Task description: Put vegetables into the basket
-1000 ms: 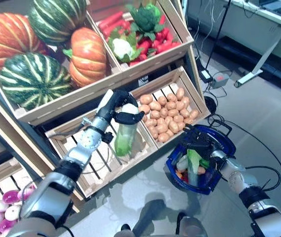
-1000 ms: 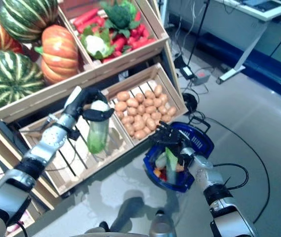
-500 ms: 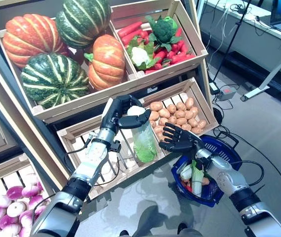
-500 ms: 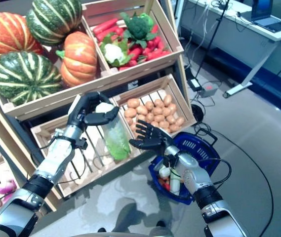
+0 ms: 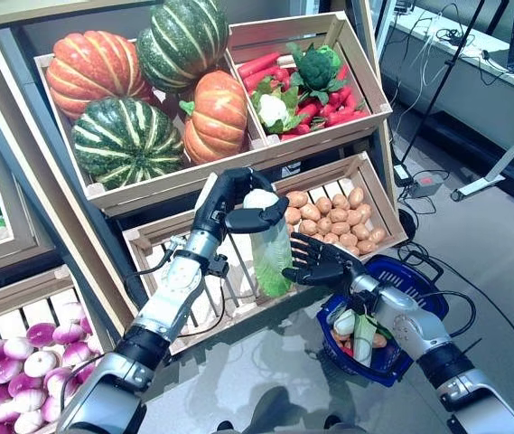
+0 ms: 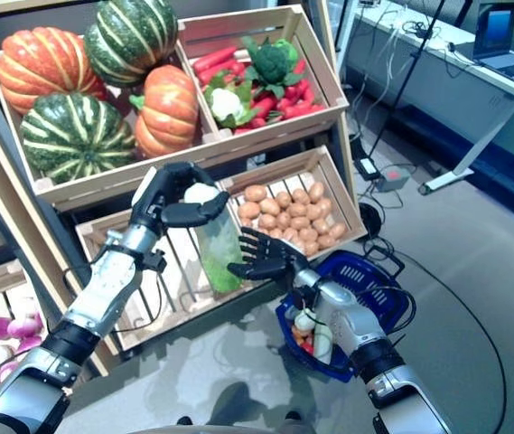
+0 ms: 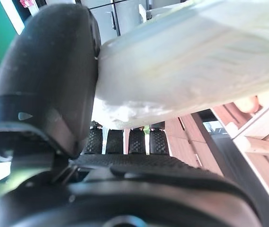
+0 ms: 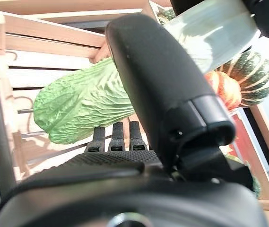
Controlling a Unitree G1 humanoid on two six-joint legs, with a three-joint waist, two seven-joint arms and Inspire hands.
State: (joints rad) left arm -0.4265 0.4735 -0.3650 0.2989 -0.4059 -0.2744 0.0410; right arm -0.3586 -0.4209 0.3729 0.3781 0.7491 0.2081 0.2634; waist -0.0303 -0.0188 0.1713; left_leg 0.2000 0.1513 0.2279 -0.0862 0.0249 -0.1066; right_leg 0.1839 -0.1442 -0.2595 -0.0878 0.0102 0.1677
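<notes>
A long napa cabbage [image 5: 270, 251], white at the stem and green at the leaf end, hangs in front of the lower crates. My left hand [image 5: 228, 197] is shut on its white stem end, and the left wrist view shows the thumb [image 7: 44, 80] pressed against the cabbage [image 7: 186, 61]. My right hand [image 5: 318, 264] is open with fingers spread, right beside the leafy lower part; the cabbage [image 8: 82, 104] lies just past its fingers. On the floor below it stands the blue basket [image 5: 416, 282], with several vegetables [image 5: 356, 330] inside.
The wooden shelf holds pumpkins [image 5: 126, 140], a crate of mixed vegetables [image 5: 297, 81], potatoes [image 5: 329, 217] and a slatted crate [image 5: 180, 289] behind the cabbage. Purple-white bulbs [image 5: 13, 398] lie at the lower left. A desk leg [image 5: 500, 172] stands far right.
My right hand has moved, still open, from above the basket to beside the cabbage. The left hand has kept the cabbage. The camera has shifted.
</notes>
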